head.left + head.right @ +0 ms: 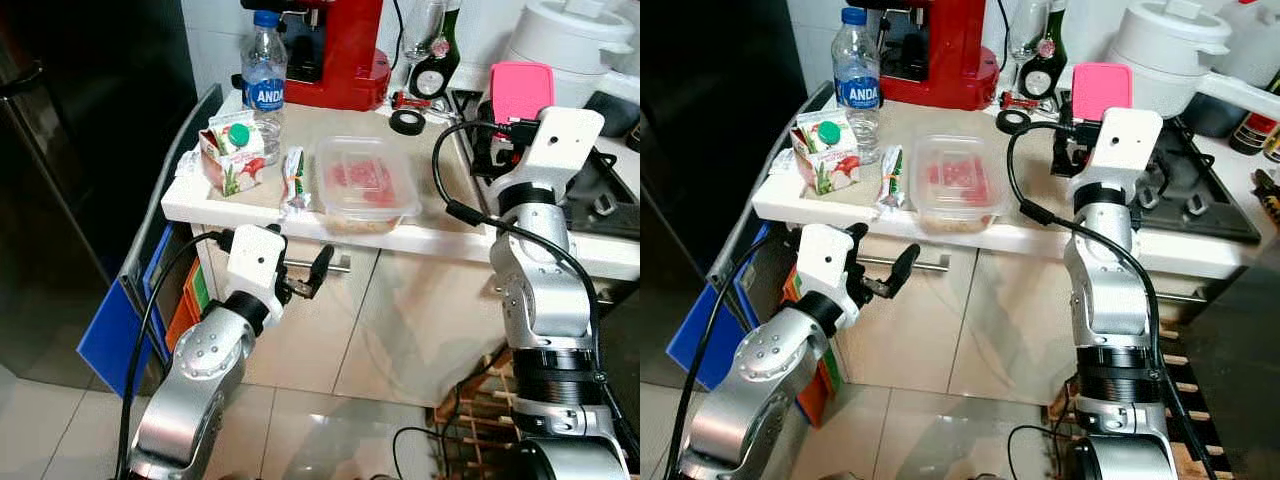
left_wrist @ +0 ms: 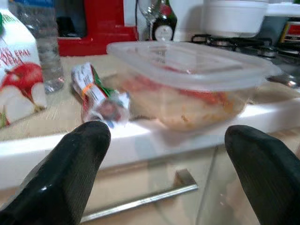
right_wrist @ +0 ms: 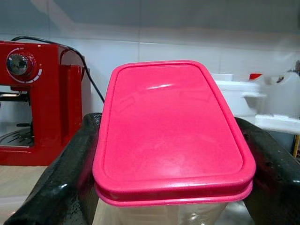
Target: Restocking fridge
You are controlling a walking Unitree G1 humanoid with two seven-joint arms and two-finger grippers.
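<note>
On the worktop (image 1: 440, 235) — carton (image 1: 232, 155) leftmost, wrapped packet (image 1: 293, 180) beside it, lidded tub (image 1: 365, 179) to the right; water bottle (image 1: 264, 75) behind the carton — coffee machine (image 1: 340, 45) further back.

Pink lid (image 3: 173, 126), red coffee machine (image 1: 335, 50), blue-labelled clear bottle (image 1: 264, 80), white apple-printed carton (image 1: 232, 155), black fingers (image 2: 70, 168).

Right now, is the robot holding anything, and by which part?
Yes: its right hand clamps a pink-lidded container by its two long sides, just under the lid. The left hand is open, holding nothing.
</note>
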